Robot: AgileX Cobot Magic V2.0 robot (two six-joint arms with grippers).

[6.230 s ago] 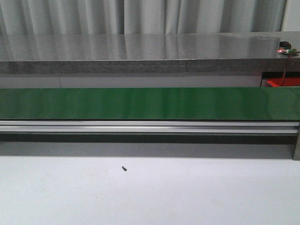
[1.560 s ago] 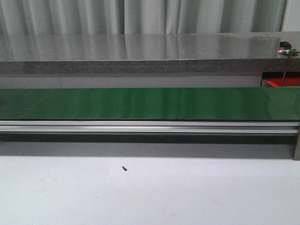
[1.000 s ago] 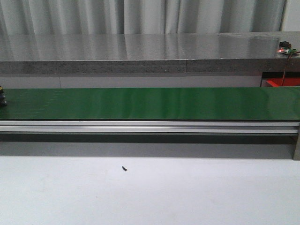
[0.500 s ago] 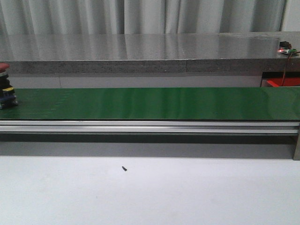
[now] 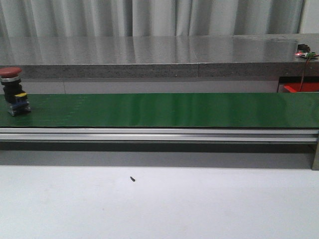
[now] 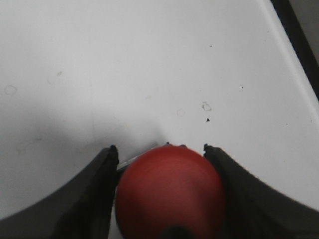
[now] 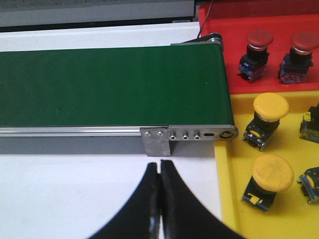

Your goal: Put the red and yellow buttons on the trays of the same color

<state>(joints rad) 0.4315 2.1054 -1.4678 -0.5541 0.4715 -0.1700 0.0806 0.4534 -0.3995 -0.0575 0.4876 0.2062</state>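
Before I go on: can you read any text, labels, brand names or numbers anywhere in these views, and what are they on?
None can be read in any view.
The buttons in the red tray and yellow tray carry small coloured patches on their bases; any print there is too small to tell.
The green belt and the circuit board show no legible marking.

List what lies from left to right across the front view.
Red button on the green belt → small black screw on the white table → circuit board on the grey counter → red tray.
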